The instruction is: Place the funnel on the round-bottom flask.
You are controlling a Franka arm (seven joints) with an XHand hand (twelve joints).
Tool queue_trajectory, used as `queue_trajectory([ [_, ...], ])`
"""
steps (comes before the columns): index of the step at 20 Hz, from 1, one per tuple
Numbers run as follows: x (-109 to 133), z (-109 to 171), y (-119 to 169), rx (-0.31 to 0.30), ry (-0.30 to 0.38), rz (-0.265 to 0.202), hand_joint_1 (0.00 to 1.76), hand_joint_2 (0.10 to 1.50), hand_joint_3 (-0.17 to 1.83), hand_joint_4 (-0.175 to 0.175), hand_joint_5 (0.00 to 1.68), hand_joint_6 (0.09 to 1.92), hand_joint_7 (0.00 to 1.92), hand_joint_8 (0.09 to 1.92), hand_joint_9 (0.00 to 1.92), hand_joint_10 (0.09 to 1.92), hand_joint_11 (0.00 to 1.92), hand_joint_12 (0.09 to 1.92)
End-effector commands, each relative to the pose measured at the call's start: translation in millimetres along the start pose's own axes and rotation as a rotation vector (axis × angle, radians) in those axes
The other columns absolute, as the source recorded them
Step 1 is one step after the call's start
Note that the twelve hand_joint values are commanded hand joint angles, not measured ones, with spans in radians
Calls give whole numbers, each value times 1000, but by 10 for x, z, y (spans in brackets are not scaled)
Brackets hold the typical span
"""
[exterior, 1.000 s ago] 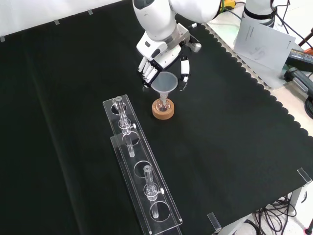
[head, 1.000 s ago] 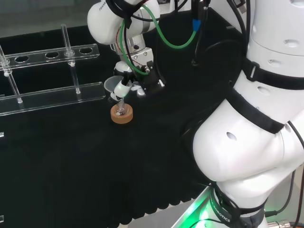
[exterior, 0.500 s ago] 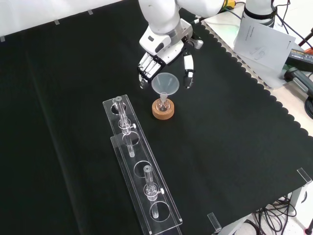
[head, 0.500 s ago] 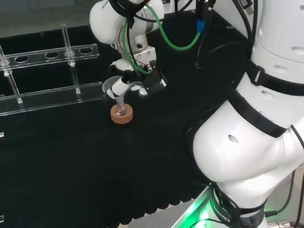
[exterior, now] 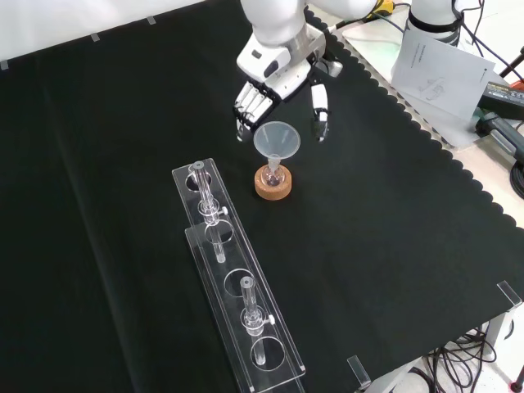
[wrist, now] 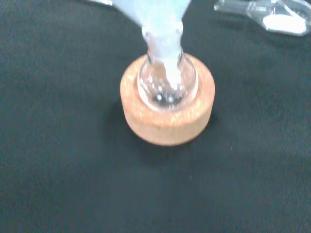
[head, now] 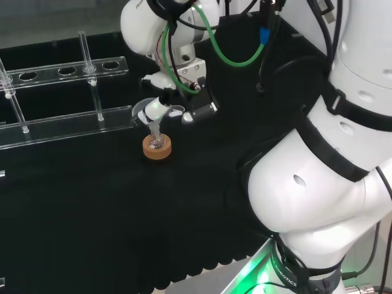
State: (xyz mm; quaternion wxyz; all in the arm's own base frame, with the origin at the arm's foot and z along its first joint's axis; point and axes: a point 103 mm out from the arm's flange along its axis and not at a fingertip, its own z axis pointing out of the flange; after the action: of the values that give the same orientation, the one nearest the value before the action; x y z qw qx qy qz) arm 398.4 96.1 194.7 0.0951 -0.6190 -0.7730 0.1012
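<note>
Funnel sits upright in the flask, below the hand.
The funnel (exterior: 277,142) stands in the round-bottom flask (exterior: 273,175); the hand (exterior: 281,78) hangs just above, fingers (exterior: 247,105) spread, touching nothing.

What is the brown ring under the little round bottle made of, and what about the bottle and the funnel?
The cork ring looks like cork: tan, speckled, matte. The round-bottom flask seems to be clear glass, since it is see-through with bright glints. The funnel looks like cloudy, see-through plastic, though it could be frosted glass.
</note>
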Motion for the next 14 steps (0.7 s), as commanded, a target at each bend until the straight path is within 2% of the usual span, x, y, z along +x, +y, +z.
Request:
queue_trajectory([
  [1, -285, -382, -115, -115, 78, 1, 443, 719, 147, -86, 235, 87, 45, 716, 328, 769, 362, 1417],
  [12, -678, -634, -143, -105, 89, 29, 513, 750, 158, -83, 285, 87, 74, 746, 385, 741, 366, 1407],
  [14, -783, -668, -138, -126, 97, 29, 527, 753, 159, -83, 301, 87, 86, 752, 403, 735, 369, 1406],
])
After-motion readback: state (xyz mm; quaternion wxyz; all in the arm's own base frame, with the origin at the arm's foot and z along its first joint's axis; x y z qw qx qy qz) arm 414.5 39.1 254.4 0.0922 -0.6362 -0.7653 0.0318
